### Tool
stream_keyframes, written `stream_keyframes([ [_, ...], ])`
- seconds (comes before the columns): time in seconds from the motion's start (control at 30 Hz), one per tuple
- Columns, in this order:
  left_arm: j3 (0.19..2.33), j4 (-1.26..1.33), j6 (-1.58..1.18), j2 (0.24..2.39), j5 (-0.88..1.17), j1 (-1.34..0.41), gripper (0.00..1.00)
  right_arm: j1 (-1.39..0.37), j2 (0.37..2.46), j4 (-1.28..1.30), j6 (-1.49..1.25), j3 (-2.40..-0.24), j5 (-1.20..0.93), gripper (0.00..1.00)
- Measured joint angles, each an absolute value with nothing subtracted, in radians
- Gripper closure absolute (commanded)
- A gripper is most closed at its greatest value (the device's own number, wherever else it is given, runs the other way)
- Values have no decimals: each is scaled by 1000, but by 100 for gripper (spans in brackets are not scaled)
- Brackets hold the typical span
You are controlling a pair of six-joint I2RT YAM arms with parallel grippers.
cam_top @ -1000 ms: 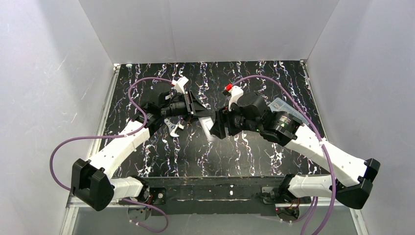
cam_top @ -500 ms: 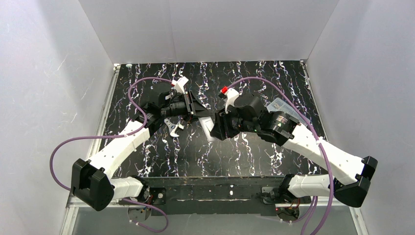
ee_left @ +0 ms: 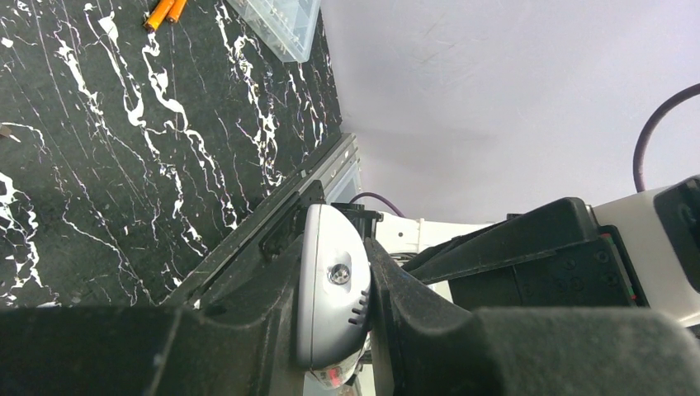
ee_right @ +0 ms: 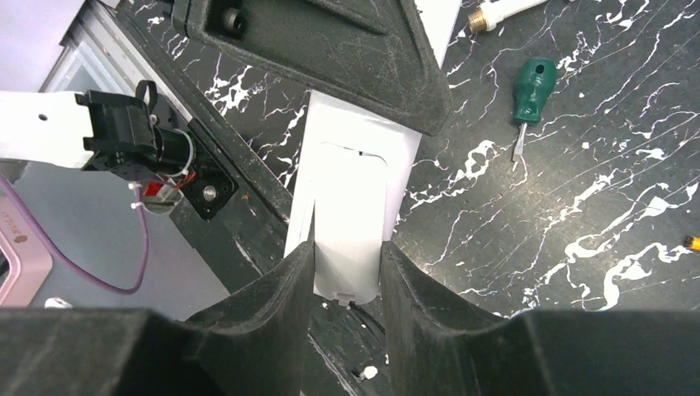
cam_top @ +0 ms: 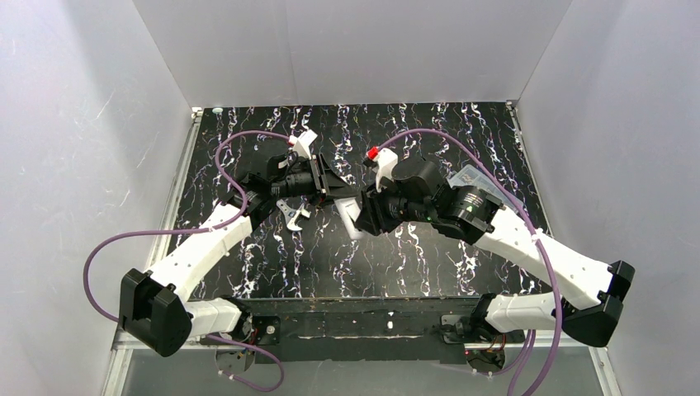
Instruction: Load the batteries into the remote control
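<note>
Left gripper (ee_left: 334,280) clamped on the remote control (ee_right: 351,198). Right gripper (ee_right: 347,276) straddles the remote's back, but whether it's pinching I can't tell. Well away from the remote, batteries (ee_left: 165,11) lie beside the clear box (ee_left: 281,25). Box contents unreadable.

The right hand (ee_right: 347,247) has edged left, narrowing over the remote control (ee_right: 353,194).

The top camera looks down from above and behind the arms (cam_top: 206,247) over the whole table (cam_top: 330,264). The left wrist camera, close behind its fingers (ee_left: 462,330), faces across the table to a wall (ee_left: 495,99); the right, close behind its fingers (ee_right: 256,305), faces down. All 3 show the remote (cam_top: 352,219) (ee_left: 330,305) (ee_right: 351,214).
</note>
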State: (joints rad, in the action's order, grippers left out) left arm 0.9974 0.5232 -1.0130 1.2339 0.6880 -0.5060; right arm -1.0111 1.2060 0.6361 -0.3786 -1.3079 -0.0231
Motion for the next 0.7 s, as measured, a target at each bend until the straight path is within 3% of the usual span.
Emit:
stream_keyframes([
  [0.3, 997, 517, -1009, 1233, 688, -506, 100, -1011, 1206, 686, -315, -1334, -30, 65],
  [0.5, 997, 498, -1002, 1226, 675, -506, 100, -1011, 1188, 701, -300, -1349, -27, 64],
  [0.7, 994, 443, -978, 1198, 644, -506, 100, -993, 1088, 699, -292, -1343, 75, 66],
])
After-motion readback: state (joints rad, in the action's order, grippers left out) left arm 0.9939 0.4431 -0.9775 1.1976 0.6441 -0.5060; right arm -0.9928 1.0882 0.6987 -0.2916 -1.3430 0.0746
